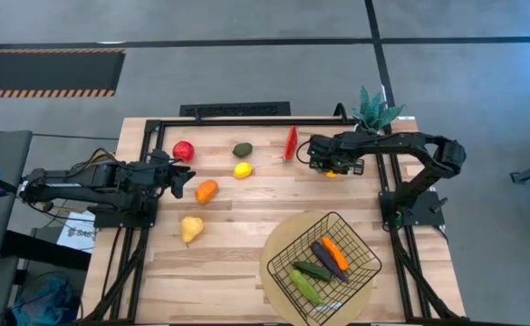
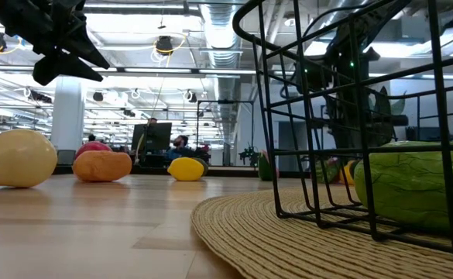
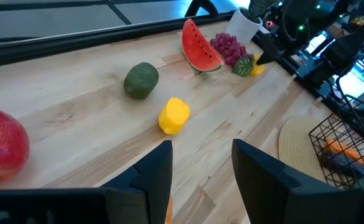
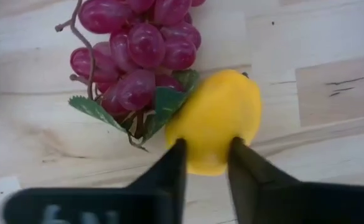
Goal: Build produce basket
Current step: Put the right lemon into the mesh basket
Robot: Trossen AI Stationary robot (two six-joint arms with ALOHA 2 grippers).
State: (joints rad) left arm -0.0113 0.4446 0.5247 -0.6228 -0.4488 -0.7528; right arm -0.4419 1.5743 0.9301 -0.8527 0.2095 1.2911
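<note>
from above, the right hand is down at the far side of the pale wooden surface, right by the small potted green plant and the red watermelon slice. the left hand hangs near the shiny red apple, with a tan pear and a rounded orange fruit close by. the black wire-mesh basket sits on a round tan woven mat, holding two green cucumbers, a purple aubergine and an orange carrot.

at surface level the basket wire fills the right, the pear at far left.

left wrist view: the left hand's fingers are spread, holding nothing, a dark green avocado and a yellow lemon ahead.

right wrist view: the right hand's fingers pinch a second yellow lemon touching the purple grapes.
</note>
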